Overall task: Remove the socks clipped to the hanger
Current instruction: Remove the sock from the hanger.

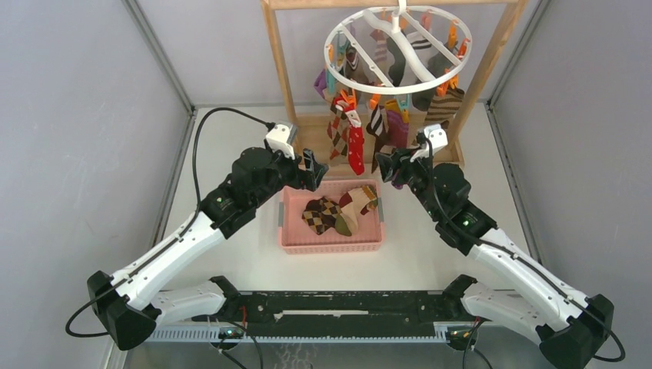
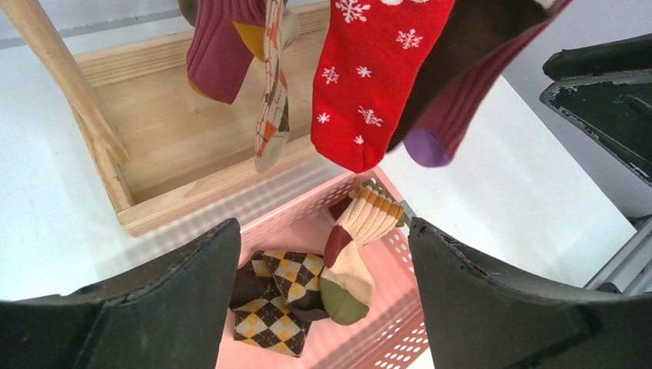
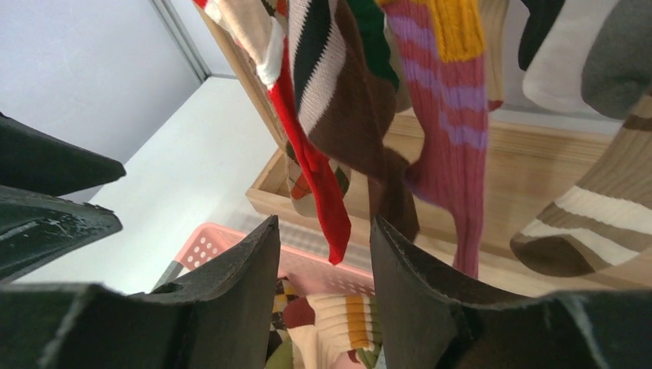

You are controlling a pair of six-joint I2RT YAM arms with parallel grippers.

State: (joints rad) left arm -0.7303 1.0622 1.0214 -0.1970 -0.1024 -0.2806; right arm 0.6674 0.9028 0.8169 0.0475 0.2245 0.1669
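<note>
Socks (image 1: 355, 147) hang clipped on hanger (image 1: 406, 48) just ahead of both hands; left hand (image 2: 323, 234) spread empty, right hand (image 3: 325, 227) parted, empty.

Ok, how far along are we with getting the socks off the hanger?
Early. Done: at least an argyle sock and a striped sock lie in the pink basket. In hand: nothing; the left fingers and right fingers are open and empty. Left: many socks, including the red snowflake sock, still clipped to the hanger.
</note>
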